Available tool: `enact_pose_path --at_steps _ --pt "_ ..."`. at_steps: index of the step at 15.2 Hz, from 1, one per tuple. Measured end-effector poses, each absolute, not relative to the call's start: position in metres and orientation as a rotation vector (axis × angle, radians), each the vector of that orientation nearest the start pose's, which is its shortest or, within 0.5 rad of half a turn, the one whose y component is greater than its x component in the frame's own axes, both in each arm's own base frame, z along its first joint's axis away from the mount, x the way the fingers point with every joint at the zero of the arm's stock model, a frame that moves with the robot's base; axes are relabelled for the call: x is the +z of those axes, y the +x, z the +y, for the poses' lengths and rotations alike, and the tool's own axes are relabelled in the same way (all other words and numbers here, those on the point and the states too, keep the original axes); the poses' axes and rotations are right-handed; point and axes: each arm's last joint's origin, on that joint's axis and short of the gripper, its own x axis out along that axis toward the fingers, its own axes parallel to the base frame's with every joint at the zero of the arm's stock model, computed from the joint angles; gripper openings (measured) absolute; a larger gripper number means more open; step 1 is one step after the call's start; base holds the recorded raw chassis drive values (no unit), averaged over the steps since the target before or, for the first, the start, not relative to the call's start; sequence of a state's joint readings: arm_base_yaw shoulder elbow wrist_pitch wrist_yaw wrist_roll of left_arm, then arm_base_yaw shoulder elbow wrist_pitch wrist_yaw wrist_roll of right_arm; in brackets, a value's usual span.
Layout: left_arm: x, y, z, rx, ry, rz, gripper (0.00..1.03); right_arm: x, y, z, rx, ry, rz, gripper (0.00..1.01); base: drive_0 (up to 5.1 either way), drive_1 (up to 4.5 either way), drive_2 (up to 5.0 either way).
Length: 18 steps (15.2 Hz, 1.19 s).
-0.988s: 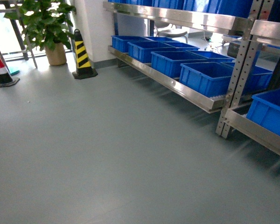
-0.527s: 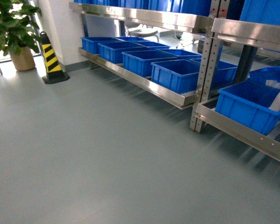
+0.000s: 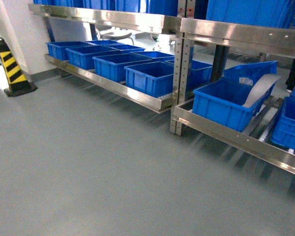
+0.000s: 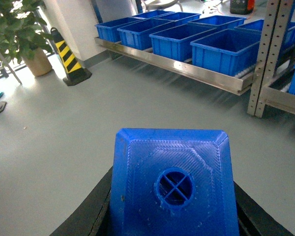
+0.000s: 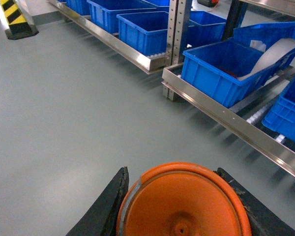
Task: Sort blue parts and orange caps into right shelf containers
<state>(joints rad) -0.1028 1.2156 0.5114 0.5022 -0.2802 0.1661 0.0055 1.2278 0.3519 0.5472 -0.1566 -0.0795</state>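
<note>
In the left wrist view my left gripper (image 4: 173, 209) is shut on a blue part (image 4: 172, 182), a bright blue block with a round hole in its top face. Black fingers (image 4: 91, 214) press both of its sides. In the right wrist view my right gripper (image 5: 181, 199) is shut on an orange cap (image 5: 184, 206), whose flat top faces the camera. The right shelf (image 3: 226, 133), a steel rack with a shiny front rail, stands ahead on the right. It carries blue containers (image 3: 221, 103). Neither gripper shows in the head view.
A second steel rack (image 3: 113, 88) to the left holds several blue crates. A perforated upright post (image 3: 182, 83) divides the two racks. A curved white sheet (image 3: 260, 91) leans in the near crate. A yellow-black cone (image 3: 12, 69) and a potted plant (image 4: 19, 34) stand at the far left on grey floor.
The head view has swung to the right. The racks and the cone slid left in the picture, the plant left it, and the right shelf with its crates came further into view.
</note>
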Motion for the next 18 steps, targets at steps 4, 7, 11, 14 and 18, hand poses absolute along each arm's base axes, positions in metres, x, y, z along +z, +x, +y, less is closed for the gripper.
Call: enact_pose_path --at_steps 4,7,11,14,18 --pt "0.219 0.2469 -0.0174 0.16 0.204 0.213 0.44 0.1713 0.2253 0.0058 0.174 -0.054 0.321 0.44 -1.5 -1.45 -1.5" --pt "0.219 0.2469 -0.0174 0.16 0.204 0.213 0.44 0.1713 0.2253 0.0058 0.174 -0.054 0.321 0.44 -1.5 -1.46 -1.5" --pt "0.219 0.2469 -0.0174 0.16 0.204 0.213 0.44 0.1713 0.2253 0.0058 0.174 -0.054 0.321 0.44 -1.4 -1.42 -1.4" --pt "0.219 0.2469 -0.0174 0.16 0.204 0.213 0.44 0.1713 0.2253 0.0058 0.174 -0.053 0.321 0.44 -1.4 -1.42 -1.4" --pt "0.219 0.2469 -0.0174 0.16 0.204 0.213 0.44 0.1713 0.2253 0.0058 0.173 -0.054 0.321 0.44 -1.4 -1.39 -1.4"
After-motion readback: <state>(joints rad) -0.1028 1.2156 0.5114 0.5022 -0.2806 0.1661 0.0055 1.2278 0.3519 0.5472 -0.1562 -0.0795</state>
